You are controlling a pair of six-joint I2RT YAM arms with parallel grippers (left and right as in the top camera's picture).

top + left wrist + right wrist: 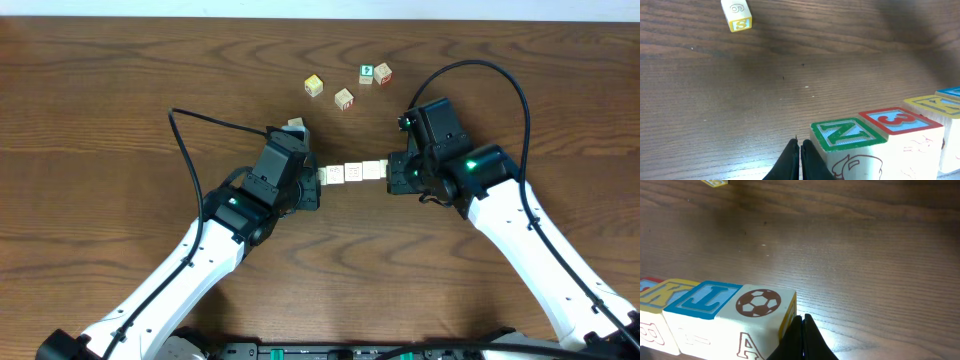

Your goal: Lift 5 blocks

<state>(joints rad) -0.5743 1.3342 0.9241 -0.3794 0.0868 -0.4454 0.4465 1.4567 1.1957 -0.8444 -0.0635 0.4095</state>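
Observation:
A straight row of several blocks (352, 172) lies between my two grippers over the table's middle. My left gripper (316, 180) is shut, with its closed tips (799, 146) against the outer side of the green-edged N block (847, 134). Beyond that come a red-edged 3 block (900, 121) and a yellow-edged K block (935, 105). My right gripper (391, 172) is also shut, its tips (802, 321) against the football block (758, 303), which sits beside a blue-edged block (702, 299). The row hangs above the table.
Loose cubes lie at the back: a cream one (314, 86), another (344, 99), a green-faced one (367, 73) and a red-edged one (383, 72). One more cube (295, 124) sits just behind my left gripper. A yellow-edged S cube (737, 16) shows far off.

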